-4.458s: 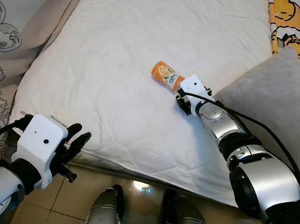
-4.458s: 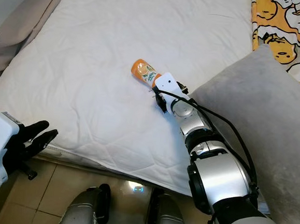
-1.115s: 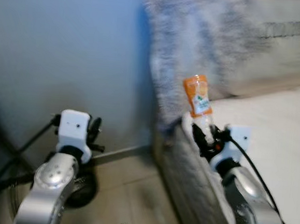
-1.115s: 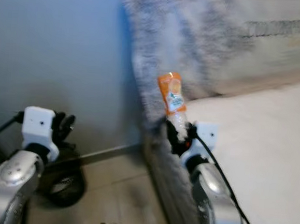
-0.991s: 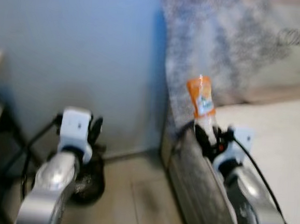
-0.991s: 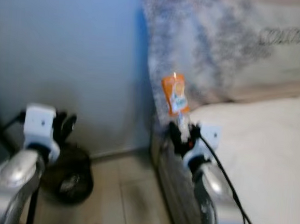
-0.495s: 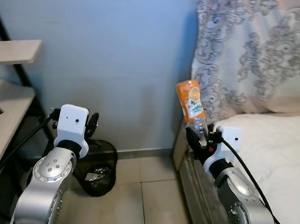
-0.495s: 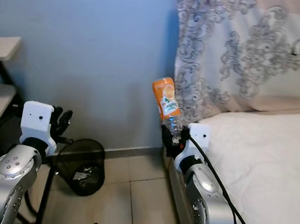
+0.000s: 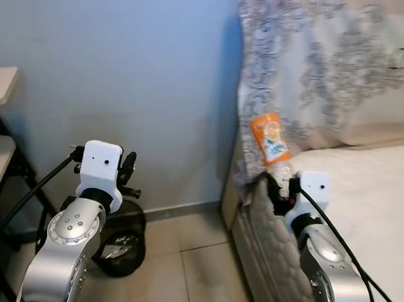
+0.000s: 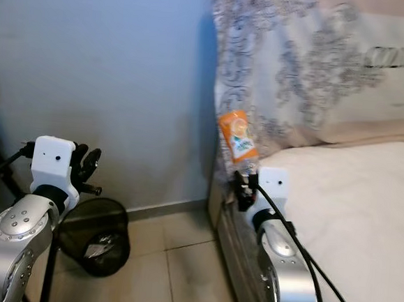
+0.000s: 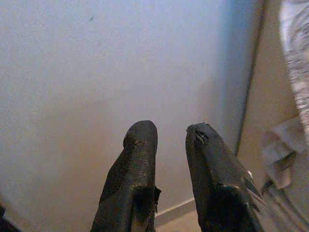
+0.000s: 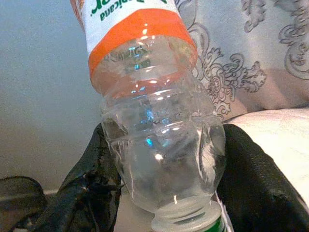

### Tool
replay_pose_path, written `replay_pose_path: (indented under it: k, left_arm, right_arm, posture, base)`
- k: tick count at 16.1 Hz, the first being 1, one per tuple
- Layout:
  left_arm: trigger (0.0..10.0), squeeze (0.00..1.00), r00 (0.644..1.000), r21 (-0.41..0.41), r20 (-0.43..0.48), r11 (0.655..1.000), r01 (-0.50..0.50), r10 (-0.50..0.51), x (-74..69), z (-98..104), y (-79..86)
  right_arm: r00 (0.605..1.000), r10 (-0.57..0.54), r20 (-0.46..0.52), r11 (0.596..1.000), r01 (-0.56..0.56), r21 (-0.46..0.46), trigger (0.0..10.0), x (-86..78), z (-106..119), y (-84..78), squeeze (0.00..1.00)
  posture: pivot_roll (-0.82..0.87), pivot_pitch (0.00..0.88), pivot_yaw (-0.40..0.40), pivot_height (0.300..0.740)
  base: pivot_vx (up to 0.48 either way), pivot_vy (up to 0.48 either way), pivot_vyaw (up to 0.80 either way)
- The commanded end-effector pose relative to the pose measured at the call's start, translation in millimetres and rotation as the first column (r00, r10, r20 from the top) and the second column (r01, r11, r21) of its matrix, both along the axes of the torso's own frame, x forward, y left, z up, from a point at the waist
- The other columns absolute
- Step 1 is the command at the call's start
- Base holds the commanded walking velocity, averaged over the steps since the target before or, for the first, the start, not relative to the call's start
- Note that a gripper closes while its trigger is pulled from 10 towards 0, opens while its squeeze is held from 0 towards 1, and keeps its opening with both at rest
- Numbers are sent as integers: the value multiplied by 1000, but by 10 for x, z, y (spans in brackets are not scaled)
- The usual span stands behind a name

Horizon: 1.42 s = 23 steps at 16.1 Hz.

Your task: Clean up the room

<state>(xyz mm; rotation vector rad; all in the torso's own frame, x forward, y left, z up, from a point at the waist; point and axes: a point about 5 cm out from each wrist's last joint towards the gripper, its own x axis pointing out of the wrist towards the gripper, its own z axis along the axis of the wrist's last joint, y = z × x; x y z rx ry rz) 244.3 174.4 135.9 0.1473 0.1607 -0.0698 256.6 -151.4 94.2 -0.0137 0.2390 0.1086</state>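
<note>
The right end effector [image 9: 277, 192] pinches a clear plastic bottle [image 9: 273, 151] with an orange label, its two black fingers [image 12: 91, 186] pressed against either side of the clear lower part near the neck. The bottle stands above this end effector, tilted, with its orange-labelled body uppermost and its cap end down between the fingers. Just behind the bottle hangs a patterned grey-and-white fabric [image 9: 313, 69], and the white bed [image 9: 373, 199] lies beside and below the right end effector on its outer side.

The left end effector [image 9: 125, 176] is raised in front of the pale blue wall [image 9: 110, 67], holding nothing; in the left wrist view its fingers [image 11: 133, 179] stand slightly apart with a narrow gap between them. Below the left end effector, on the tiled floor [image 9: 186, 269], sits a black mesh waste bin [image 10: 97, 237] with some scraps inside. The bottle is well apart from the bin, across the floor toward the bed.
</note>
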Motion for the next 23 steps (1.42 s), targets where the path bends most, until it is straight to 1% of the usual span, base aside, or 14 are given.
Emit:
replay_pose_path:
  k: [1, 2, 3, 5, 10, 11, 12, 13, 15, 17, 19, 20, 21, 23]
  left_arm:
    - [10000, 0, 1000, 0, -7, 1000, 8, -8, -13, 0, 4]
    - [10000, 0, 1000, 3, -11, 1000, 9, -9, -29, -10, 4]
    - [10000, 0, 1000, 5, -14, 1000, 9, -9, -40, -14, 8]
    - [10000, 0, 1000, 8, -15, 1000, 8, -8, -55, -16, 10]
    - [10000, 0, 1000, 21, -18, 1000, 22, -22, -83, -24, -7]
    - [10000, 0, 999, 25, -21, 999, 25, -24, -93, -32, -7]
    - [10000, 0, 999, 26, -22, 999, 25, -24, -96, -34, -4]
    - [10000, 0, 999, 27, -23, 999, 25, -24, -100, -36, -2]
    - [10000, 0, 999, 29, -25, 999, 25, -24, -106, -43, 2]
    - [10000, 0, 999, 32, -28, 999, 27, -27, -119, -49, 2]
    - [10000, 0, 999, 37, -29, 999, 29, -28, -124, -51, 2]
    - [10000, 0, 999, 37, -31, 999, 30, -29, -134, -54, 1]
    - [10000, 0, 999, 38, -35, 999, 36, -35, -148, -61, -4]
    - [10000, 0, 998, 34, -39, 998, 55, -54, -172, -71, -25]
  right_arm:
    - [998, 57, -8, 998, -57, 2, 10000, 6, -13, 98, 0]
    - [995, 97, -22, 995, -97, -7, 10000, -6, -35, 113, 0]
    - [993, 115, -28, 993, -114, 22, 10000, -18, -42, 131, 0]
    - [988, 152, -11, 988, -152, 19, 10000, -20, -23, 161, 0]
    - [979, 200, -21, 980, -200, 17, 10000, -45, -64, 170, 0]
    - [971, 233, -47, 972, -232, 36, 10000, -72, -101, 186, 0]
    - [959, 276, -56, 961, -275, 24, 10000, -94, -119, 211, 0]
    - [956, 289, -58, 957, -288, 20, 10000, -103, -132, 221, 0]
    - [956, 287, -64, 958, -286, 17, 10000, -99, -155, 210, 0]
    - [948, 308, -78, 950, -310, -20, 10000, -92, -186, 200, 0]
    - [927, 363, -93, 931, -366, -8, 10000, -115, -207, 225, 0]
    - [902, 416, -112, 907, -421, -21, 10000, -153, -240, 230, 0]
    - [891, 438, -118, 895, -445, -40, 10000, -164, -255, 203, 0]
    - [895, 426, -128, 902, -432, -19, 10000, -150, -272, 130, 0]
  posture:
    - [27, 0, 22, 740]
    - [31, 0, 19, 740]
    - [34, 0, 17, 740]
    - [35, 0, 13, 740]
    - [37, 0, 10, 740]
    - [37, 0, 9, 740]
    - [36, 0, 9, 740]
    - [37, 0, 8, 740]
    - [39, 0, 8, 740]
    - [42, 0, 6, 740]
    - [43, 0, 6, 740]
    - [45, 0, 7, 740]
    - [44, 0, 7, 740]
    - [48, 0, 6, 740]
  base:
    - [371, 0, 0]
    - [371, 0, 0]
    - [371, 0, 631]
    - [373, 0, 800]
    - [354, 0, 800]
    - [330, 0, 0]
    - [334, 0, 0]
    - [330, 0, 0]
    - [328, 0, 0]
    - [322, 0, 400]
    - [319, 0, 800]
    - [311, 0, 800]
    - [304, 0, 800]
    - [283, 0, 0]
